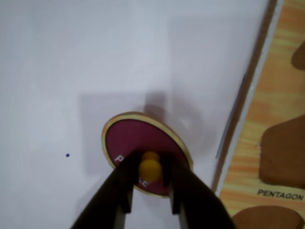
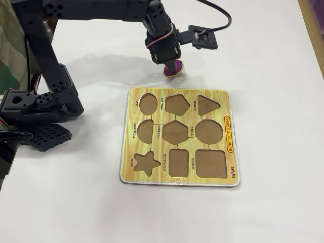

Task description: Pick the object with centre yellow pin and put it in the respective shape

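Note:
The object with centre yellow pin (image 1: pixel 131 138) is a purple oval piece with a pale rim and a yellow knob (image 1: pixel 150 168). My gripper (image 1: pixel 150 164) is shut on that knob, one dark finger on each side. In the fixed view the piece (image 2: pixel 173 70) hangs tilted under the gripper (image 2: pixel 171 62), just above the white table behind the board's far edge. Its shadow lies on the table below it. The respective shape, the recess labelled OVAL (image 2: pixel 148 104), is at the far left corner of the yellow puzzle board (image 2: pixel 127 152). The oval recess is partly in the wrist view.
The board (image 1: pixel 248 191) fills the right of the wrist view, showing the pentagon recess (image 1: pixel 283 152). The board's other recesses include circle (image 2: pixel 209 131) and semicircle (image 2: pixel 145 130). The arm's black base (image 2: pixel 38 109) stands at the left. White table surrounds the board.

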Action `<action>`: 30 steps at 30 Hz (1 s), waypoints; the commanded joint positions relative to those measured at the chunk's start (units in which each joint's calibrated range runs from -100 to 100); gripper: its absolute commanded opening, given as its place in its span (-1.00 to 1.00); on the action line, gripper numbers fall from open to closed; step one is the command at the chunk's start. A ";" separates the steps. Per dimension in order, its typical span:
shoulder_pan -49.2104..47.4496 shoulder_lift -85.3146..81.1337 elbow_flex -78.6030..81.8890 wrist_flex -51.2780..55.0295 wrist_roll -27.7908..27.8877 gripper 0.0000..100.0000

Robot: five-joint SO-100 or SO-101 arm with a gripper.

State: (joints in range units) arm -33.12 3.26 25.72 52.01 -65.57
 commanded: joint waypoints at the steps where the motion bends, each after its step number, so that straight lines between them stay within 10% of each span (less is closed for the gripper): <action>1: 0.69 -5.69 1.53 0.19 0.25 -0.91; 30: 5.58 -30.21 22.39 14.11 15.26 -0.91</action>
State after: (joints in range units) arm -28.25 -22.25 45.77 66.07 -50.55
